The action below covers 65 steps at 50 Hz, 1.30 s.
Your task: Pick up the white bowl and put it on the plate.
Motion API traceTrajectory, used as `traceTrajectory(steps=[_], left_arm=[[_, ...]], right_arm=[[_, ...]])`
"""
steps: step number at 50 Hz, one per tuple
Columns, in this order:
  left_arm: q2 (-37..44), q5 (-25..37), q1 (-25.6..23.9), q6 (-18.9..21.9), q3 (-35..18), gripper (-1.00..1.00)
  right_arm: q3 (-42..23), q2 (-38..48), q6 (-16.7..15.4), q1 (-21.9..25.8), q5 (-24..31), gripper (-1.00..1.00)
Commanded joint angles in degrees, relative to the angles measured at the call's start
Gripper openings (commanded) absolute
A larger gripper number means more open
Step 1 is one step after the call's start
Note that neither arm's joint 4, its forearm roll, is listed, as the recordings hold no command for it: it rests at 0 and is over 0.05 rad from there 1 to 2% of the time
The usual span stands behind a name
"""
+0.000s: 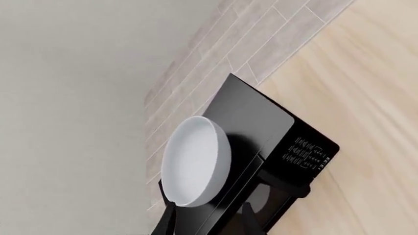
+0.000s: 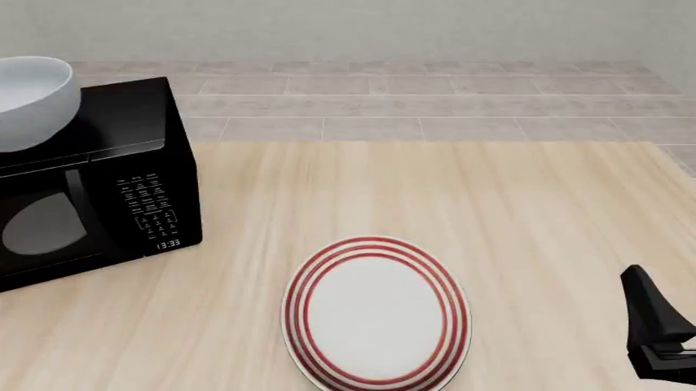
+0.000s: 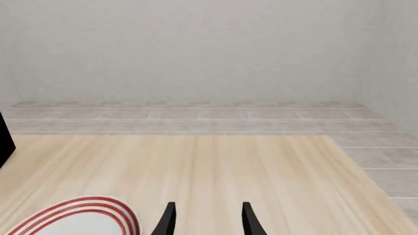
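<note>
The white bowl (image 2: pixel 31 99) is seen above the top of the black microwave (image 2: pixel 103 187), at about ten o'clock from the plate (image 2: pixel 376 314) in the front view, far off at the table's left edge. In the left wrist view the bowl is upright on the microwave, though the view is tilted, its pale inside turned toward the camera, with the left gripper (image 1: pixel 209 223) just beneath it; one dark finger (image 1: pixel 167 220) nears the bowl's lower rim, but the bowl is not held yet and is resting on the microwave. The red-ringed plate lies flat on the wooden table (image 2: pixel 522 228), near the front edge and well apart from the microwave. The right gripper (image 3: pixel 207 220) is parked low at roughly four o'clock from the plate, its fingers spread apart with nothing between them (only bare wood is seen in the gap). The step in hand is judged to be the left gripper's approach to the bowl, before the grasp. Next, the bowl would need to be reached, gripped by its rim, lifted, carried toward four o'clock across the table, centred over the red rings and lowered before release.
</note>
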Motion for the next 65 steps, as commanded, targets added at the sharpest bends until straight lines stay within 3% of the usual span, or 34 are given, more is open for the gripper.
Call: traceTrajectory(steps=[1,65], left_arm=[[1.02,-3.09,0.34,0.14,2.05,1.0],[8.74,-8.25,2.01,0.92,0.9,1.0]], right_arm=[[0.08,0.04,-0.03,-0.15,-0.09,1.0],[0.08,0.04,-0.04,-0.16,-0.08,1.0]])
